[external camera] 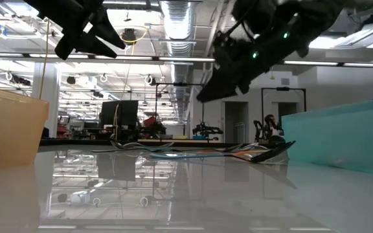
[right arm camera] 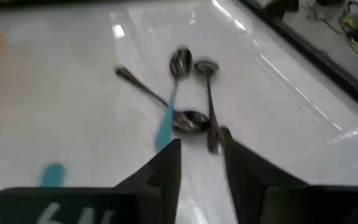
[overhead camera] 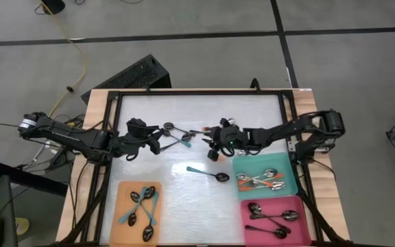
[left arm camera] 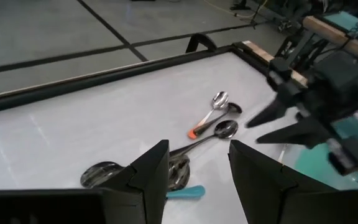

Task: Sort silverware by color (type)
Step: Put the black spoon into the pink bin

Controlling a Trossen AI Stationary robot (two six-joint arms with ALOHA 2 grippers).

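Both grippers hang above the white table with jaws parted and nothing between them. The left gripper point(overhead camera: 158, 142) is beside a cluster of spoons point(overhead camera: 177, 134); the right gripper point(overhead camera: 213, 144) is just past it. One teal-handled spoon point(overhead camera: 208, 173) lies alone. Other spoons fill the orange tray point(overhead camera: 122, 192), teal tray point(overhead camera: 288, 165) and pink tray point(overhead camera: 247, 226).

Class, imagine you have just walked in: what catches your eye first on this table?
Two dark arms meet over the white table's middle, the left pincer and right pincer both open above a few loose spoons. Three trays hold sorted spoons: orange, teal and pink.
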